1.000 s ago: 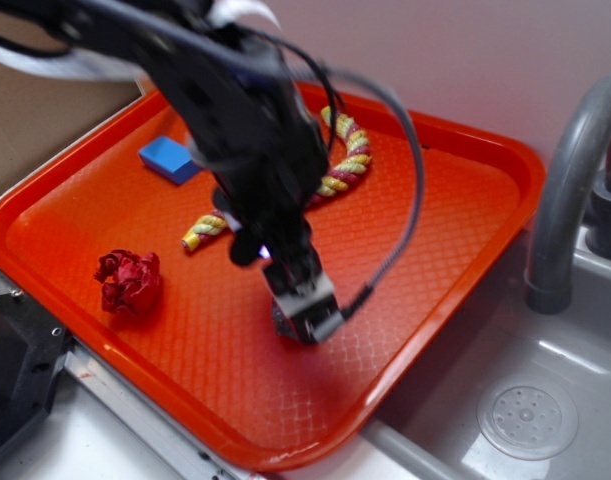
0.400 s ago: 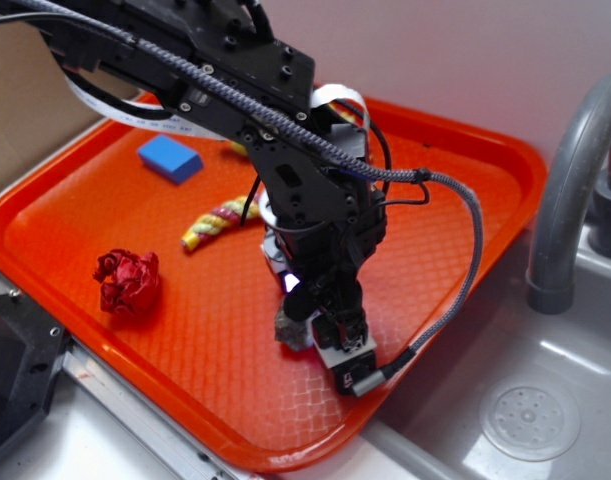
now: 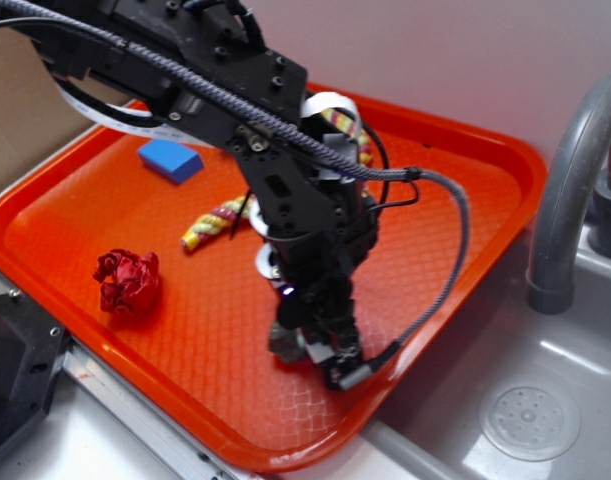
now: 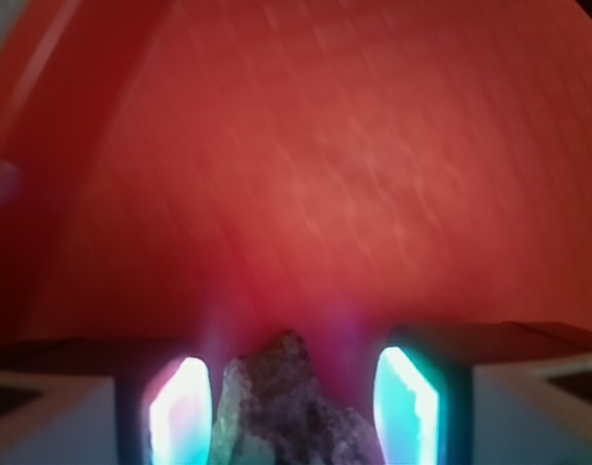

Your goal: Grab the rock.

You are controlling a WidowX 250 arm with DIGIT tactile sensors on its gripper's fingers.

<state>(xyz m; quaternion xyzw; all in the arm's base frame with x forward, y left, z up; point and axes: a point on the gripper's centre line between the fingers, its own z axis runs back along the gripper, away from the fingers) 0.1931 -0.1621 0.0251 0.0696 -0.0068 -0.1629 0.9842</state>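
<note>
The gripper (image 4: 294, 412) is sitting low on the orange tray (image 3: 465, 170) w/ the rock (image 4: 288, 407) between its fingers (image 4: 179, 412), jaws spread and not yet pinching, so it's straddling the stone ready to clamp. Rock is lying near the tray's front edge; contact w/ the left pad is probably close, but the wrist view is too blurry to confirm.

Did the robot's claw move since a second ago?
Yes. The claw has lowered toward the orange tray and now straddles the rock.
</note>
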